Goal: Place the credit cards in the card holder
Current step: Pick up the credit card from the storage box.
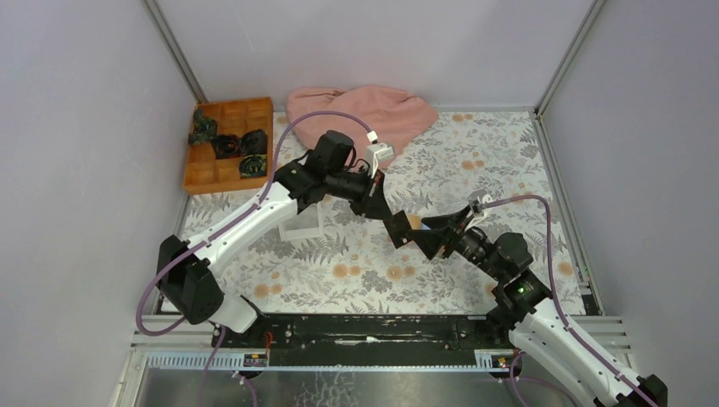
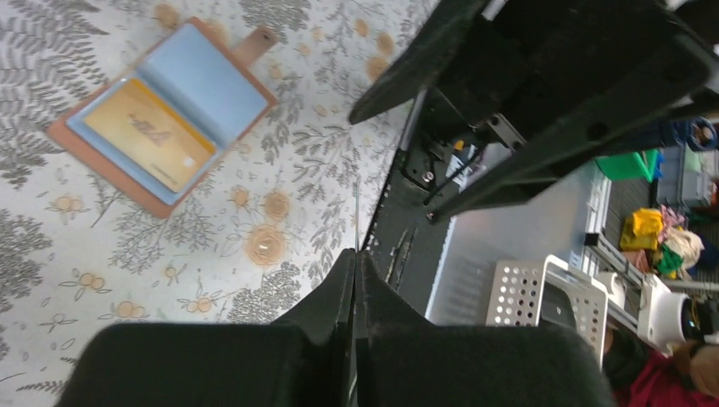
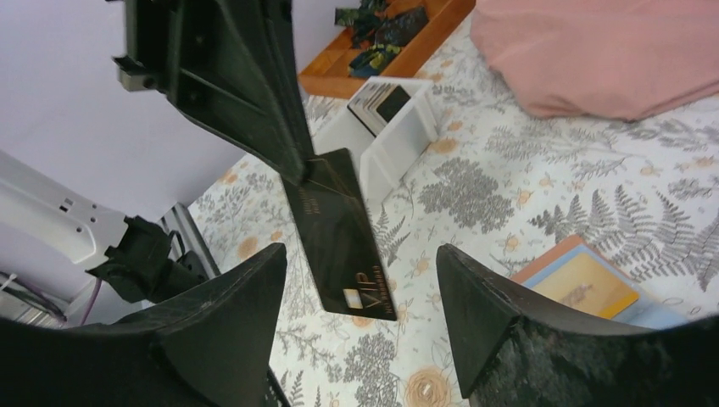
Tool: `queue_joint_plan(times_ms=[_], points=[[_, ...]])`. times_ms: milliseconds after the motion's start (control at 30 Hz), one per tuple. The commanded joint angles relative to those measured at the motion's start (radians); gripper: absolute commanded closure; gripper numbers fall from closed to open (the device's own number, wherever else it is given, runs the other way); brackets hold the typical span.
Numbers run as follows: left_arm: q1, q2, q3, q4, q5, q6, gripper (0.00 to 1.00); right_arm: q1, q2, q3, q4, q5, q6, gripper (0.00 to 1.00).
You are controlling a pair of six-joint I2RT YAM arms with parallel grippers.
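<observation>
The far left corner of the table holds an orange wooden box, gridded into square compartments, with dark crumpled items in several of them. Nearer, left of the middle, a shallow white tray with hard straight walls holds a few flat cards. A soft, rumpled pink cloth lies heaped at the far edge. Over the middle of the fern-and-flower printed table, the left jaws are pinched tight on one end of a dark credit card. It is a thin, glossy rectangle marked "VIP" near its free end, and it hangs tilted in the air. The right jaws stand wide apart, their black wedge-shaped fingers flanking that card and closed on nothing. On the table just beside them lies the card holder, opened flat. It has a reddish-brown leather-like cover with a strap tab and clear bluish sleeves, and a gold card sits in one sleeve.
</observation>
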Motion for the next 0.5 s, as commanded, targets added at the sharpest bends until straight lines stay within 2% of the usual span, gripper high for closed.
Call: queue_joint_plan(times_ms=[0, 300, 467], points=[[-0.005, -0.053, -0.021, -0.016, 0.165, 0.039, 1.00, 0.008, -0.014, 0.041, -0.049, -0.060, 0.008, 0.29], [-0.005, -0.069, -0.026, -0.004, 0.260, 0.048, 1.00, 0.008, -0.019, 0.034, -0.057, -0.112, 0.042, 0.37], [-0.004, -0.045, -0.023, -0.012, 0.280, 0.061, 1.00, 0.008, -0.011, 0.027, 0.001, -0.177, 0.101, 0.43]])
